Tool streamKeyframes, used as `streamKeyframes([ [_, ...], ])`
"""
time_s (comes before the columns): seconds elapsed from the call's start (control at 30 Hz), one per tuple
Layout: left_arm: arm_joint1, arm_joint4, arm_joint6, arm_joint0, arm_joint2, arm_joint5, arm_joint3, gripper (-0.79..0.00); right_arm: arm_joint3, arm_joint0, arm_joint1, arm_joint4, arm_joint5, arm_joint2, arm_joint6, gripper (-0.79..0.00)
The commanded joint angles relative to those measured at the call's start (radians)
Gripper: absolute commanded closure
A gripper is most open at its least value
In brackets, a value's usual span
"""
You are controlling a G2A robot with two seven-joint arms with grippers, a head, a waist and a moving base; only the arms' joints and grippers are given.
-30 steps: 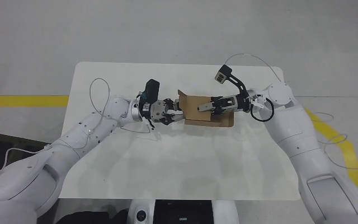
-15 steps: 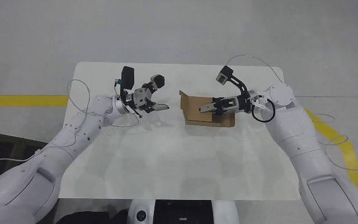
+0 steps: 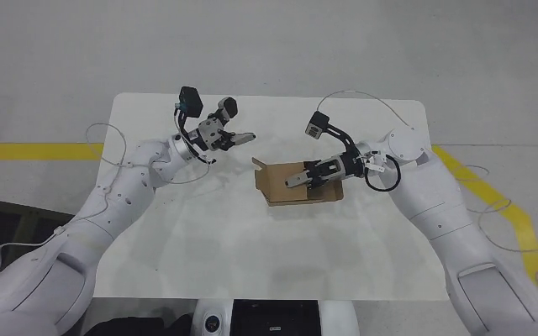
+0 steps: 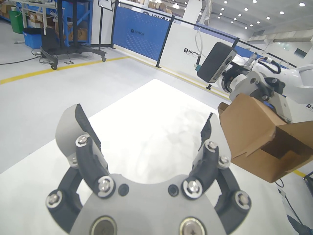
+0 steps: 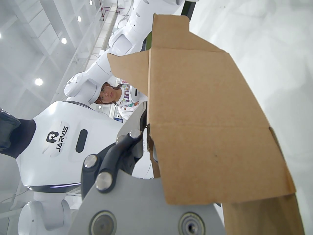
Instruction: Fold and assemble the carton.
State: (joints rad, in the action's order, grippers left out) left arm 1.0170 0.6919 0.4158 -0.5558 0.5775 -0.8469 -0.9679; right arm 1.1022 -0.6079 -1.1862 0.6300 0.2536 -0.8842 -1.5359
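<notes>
A brown carton [image 3: 296, 183], partly folded with one end open, is held over the middle of the white table [image 3: 252, 252]. My right gripper [image 3: 298, 178] is shut on one of its walls. In the right wrist view the carton [image 5: 207, 133] covers most of that gripper, and one dark finger [image 5: 123, 141] shows beside the wall. My left gripper [image 3: 242, 137] hangs open and holds nothing, to the left of the carton and a little farther back. From the left wrist, its gripper [image 4: 144, 125] has the carton [image 4: 254, 135] off to one side, apart from its fingers.
The table's front half and left side are bare. A loose white cable [image 3: 118, 139] loops off the left arm, and another cable [image 3: 370, 91] arcs above the right arm. A yellow floor line [image 3: 50, 151] runs past the table.
My left gripper has let go of the carton's left end, opened, and drawn back to the left and rear. My right gripper has carried the carton leftward and nearer the front, turning it.
</notes>
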Motion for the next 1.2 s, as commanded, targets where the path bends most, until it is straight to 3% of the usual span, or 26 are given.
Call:
streamKeyframes([
  [0.0, 0.002, 0.003, -0.036, -0.004, 0.006, -0.009, -0.01, -0.785, -0.003, 0.006, 0.0, 0.006, 0.002, 0.007, 0.0, 0.0],
  [0.27, 0.007, 0.052, -0.083, -0.024, 0.037, -0.082, -0.054, -0.785, -0.047, 0.026, 0.002, 0.024, 0.013, 0.007, 0.0, 0.0],
  [0.8, 0.013, 0.079, -0.141, -0.103, 0.107, -0.111, -0.127, -0.785, -0.069, 0.029, 0.006, 0.019, 0.018, -0.022, 0.005, 0.0],
  [1.17, 0.031, 0.08, -0.196, -0.111, 0.128, -0.153, -0.141, -0.785, -0.056, 0.021, -0.002, 0.022, 0.017, -0.012, 0.0, 0.0],
])
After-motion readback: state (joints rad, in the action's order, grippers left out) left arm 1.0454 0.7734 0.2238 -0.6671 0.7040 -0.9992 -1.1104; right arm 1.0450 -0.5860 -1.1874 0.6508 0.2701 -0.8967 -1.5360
